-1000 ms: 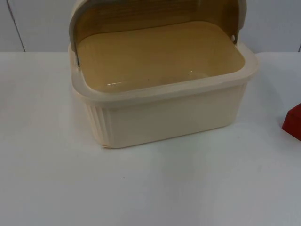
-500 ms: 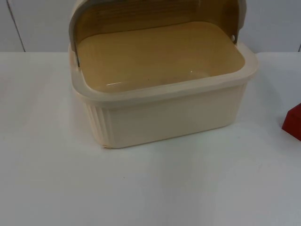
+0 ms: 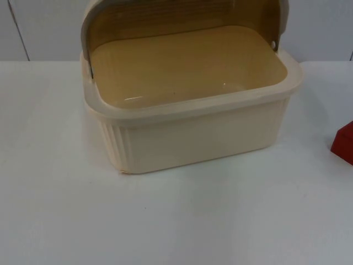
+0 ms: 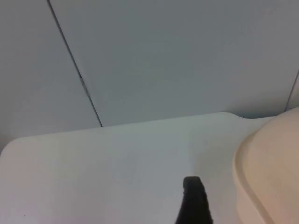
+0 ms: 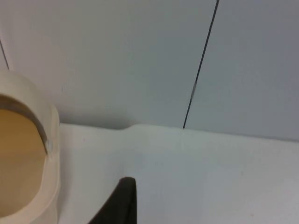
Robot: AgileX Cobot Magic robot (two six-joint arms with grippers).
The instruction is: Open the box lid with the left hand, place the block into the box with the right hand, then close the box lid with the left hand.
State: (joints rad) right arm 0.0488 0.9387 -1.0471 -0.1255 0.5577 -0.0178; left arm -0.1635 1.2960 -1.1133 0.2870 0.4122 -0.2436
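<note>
Smooth white table in front. On it stands the cream plastic box, rounded, ribbed at one corner, its curved lid swung up and open. A red block lies well right. Left gripper and right gripper hover beside the box; their jaw state cannot be told. Grey partition wall behind.

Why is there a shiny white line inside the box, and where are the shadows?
Top view: the shiny streaks on the floor of the box are glare from lights above, and a soft shadow lies on the table in front of the box. Left wrist view: a dark fingertip of the left gripper looks blurry.
</note>
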